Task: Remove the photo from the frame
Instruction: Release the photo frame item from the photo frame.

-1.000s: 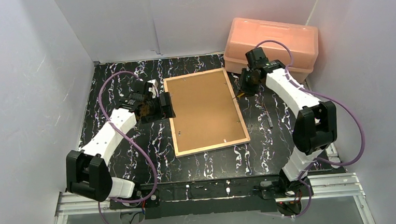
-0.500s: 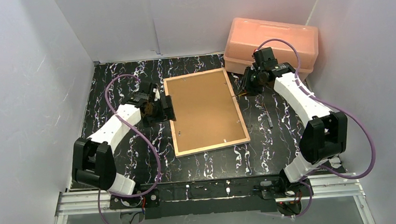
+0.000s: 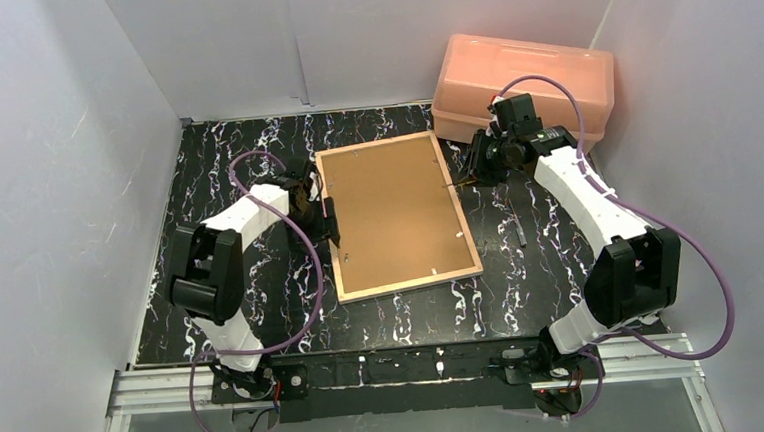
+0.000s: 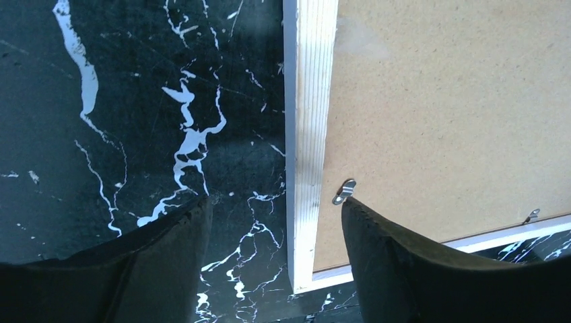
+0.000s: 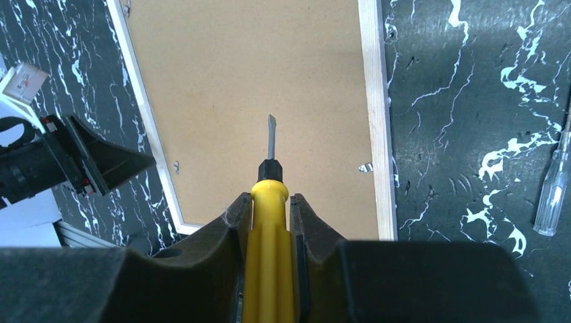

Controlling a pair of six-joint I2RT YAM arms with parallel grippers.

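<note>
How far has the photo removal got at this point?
Done: the frame lies face down, backing board up. In hand: the right end effector grips a yellow-handled screwdriver over the board; the left end effector, open, straddles the frame's rail. Left: clips sit on the board; photo not visible.

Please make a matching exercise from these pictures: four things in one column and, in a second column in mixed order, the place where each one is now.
Things:
1. yellow-handled flat-blade screwdriver
2. pink plastic box with a lid
3. light wood picture frame
4. slim clear-handled tool

Places:
A. lying loose on the black marbled table, to the right of the frame
B. flat on the table between the two arms, back side up
C. clamped in the right gripper, tip above the brown backing board
D. at the table's far right corner

Pairs: 1-C, 2-D, 3-B, 4-A
</note>
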